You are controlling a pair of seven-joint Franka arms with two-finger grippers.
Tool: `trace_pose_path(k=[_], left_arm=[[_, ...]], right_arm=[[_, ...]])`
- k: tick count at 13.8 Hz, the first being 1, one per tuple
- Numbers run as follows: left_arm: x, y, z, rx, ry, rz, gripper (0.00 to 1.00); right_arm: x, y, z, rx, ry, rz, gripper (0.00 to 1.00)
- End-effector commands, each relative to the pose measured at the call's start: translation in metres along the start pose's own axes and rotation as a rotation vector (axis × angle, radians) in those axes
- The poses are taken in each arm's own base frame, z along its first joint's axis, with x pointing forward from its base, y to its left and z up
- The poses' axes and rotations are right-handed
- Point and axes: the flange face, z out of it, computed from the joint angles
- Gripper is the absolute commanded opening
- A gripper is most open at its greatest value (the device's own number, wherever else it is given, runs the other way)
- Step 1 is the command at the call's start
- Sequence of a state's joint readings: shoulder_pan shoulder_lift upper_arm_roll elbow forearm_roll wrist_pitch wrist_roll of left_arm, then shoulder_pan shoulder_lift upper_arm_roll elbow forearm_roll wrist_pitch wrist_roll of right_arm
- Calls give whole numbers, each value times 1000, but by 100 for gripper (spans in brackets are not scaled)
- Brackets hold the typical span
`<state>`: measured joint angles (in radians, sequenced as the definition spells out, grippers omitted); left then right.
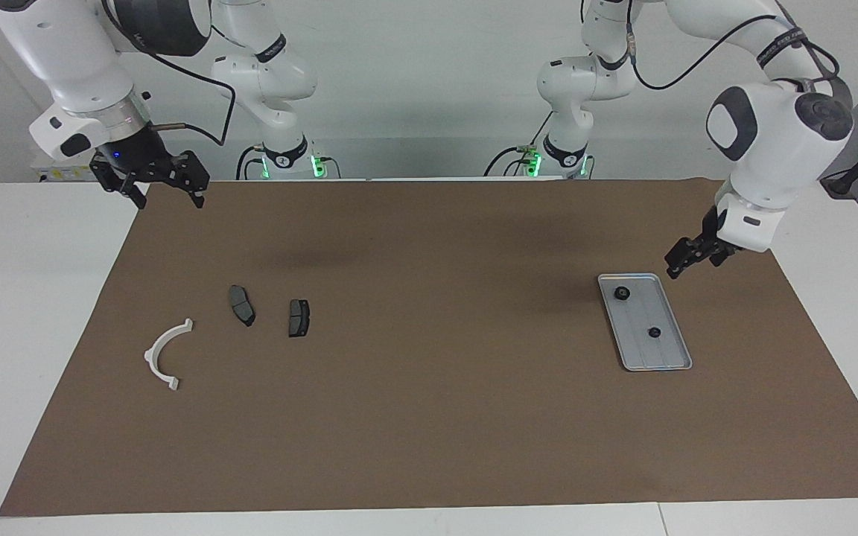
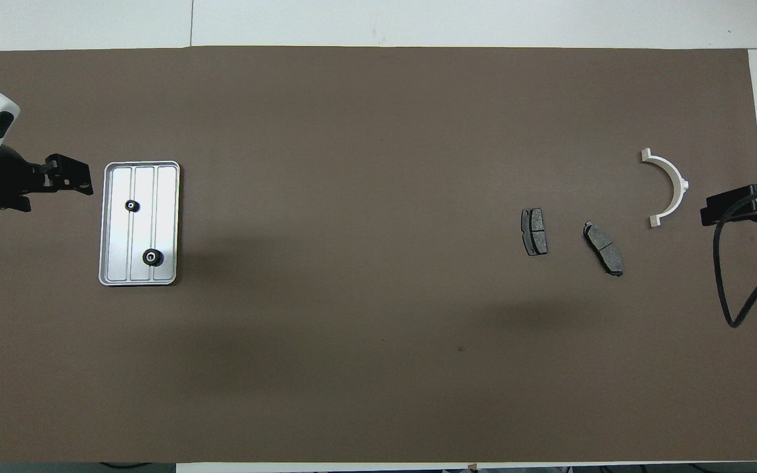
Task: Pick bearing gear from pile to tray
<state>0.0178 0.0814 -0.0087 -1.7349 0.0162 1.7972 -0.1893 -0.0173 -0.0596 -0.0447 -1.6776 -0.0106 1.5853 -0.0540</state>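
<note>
Below the left tool (image 1: 690,257), just toward the table's middle, the tray (image 1: 671,316) lies on the brown mat (image 1: 429,417) with two gears in it: a larger gear (image 1: 622,293) at the end nearer the robots and a smaller gear (image 1: 653,332) farther along, well apart from each other. The left tool hangs in the air over the mat beside the tray's rim, fingers spread and holding nothing. The right tool (image 1: 163,182) waits over the mat's edge at its own end, fingers spread and empty too. Under and forward of it lie only a white bracket (image 1: 167,353) and two brake pads (image 1: 242,305) (image 1: 299,318); no gear shows among them, so the task looks about done.

Risks from here, as I judge them: another pick could grab a pad or the bracket by mistake. A low sweep of the left tool across the tray could clip its rim, shifting it and rolling the loose gears along the ribs.
</note>
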Motion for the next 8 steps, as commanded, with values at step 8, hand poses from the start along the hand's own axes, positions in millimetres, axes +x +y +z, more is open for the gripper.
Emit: trace_pose_path(k=[8], left_arm=[[-50,4,-55,3,-83,31,100]], right_arm=[[-5,-3,-3,6,4,20,100]])
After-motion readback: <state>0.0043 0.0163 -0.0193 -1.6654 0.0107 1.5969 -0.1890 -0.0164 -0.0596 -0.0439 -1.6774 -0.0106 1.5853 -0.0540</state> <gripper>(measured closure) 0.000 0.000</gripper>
